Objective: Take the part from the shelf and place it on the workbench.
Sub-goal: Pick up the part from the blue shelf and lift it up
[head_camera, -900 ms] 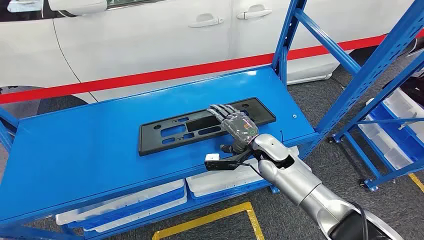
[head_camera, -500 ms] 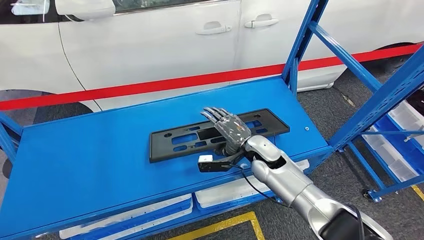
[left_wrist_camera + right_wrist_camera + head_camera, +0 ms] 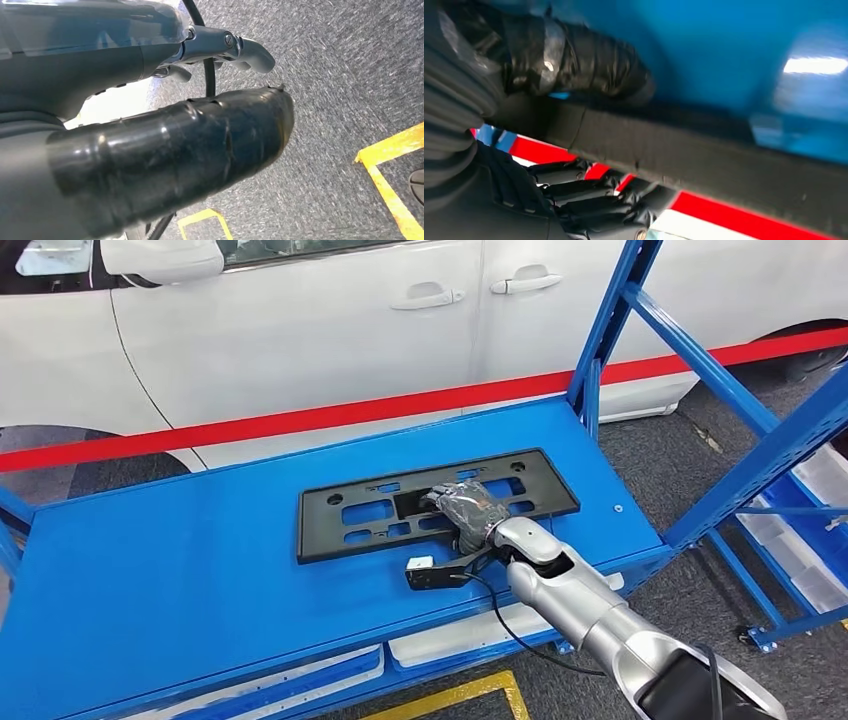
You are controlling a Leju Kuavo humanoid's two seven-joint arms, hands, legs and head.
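Head view, read left to right: blue shelf deck [image 3: 150,570] fills the left and centre of the frame, with the part [image 3: 345,528], a long flat black plastic panel with rectangular cut-outs, lying flat on it at frame centre. Its long axis runs left-right across the frame, the right end tilted slightly toward the top. Right hand [image 3: 468,505] sits over the panel's near long edge, a little right of the panel's middle, arm entering from lower right. Fingers are curled down over the edge into a central cut-out. Right wrist view supports this: the thumb [image 3: 579,62] lies on one face of the black edge and the dark fingers [image 3: 594,192] on the other, so the hand appears clamped around the panel edge, holding it. The panel looks flat on the deck, not yet lifted. Behind the shelf, a white car body with a red stripe [image 3: 330,415] crosses the upper frame; blue upright posts [image 3: 610,320] stand at upper right. Left wrist view: left hand [image 3: 165,155] hangs over grey carpet with yellow floor tape [image 3: 390,190]; I cannot tell its finger state from this angle. Judgement: the right hand is the working hand, gripping slightly off centre, so the longer left portion may droop or swing on lifting; the lift should come up and back toward the robot, clear of the right-hand post.
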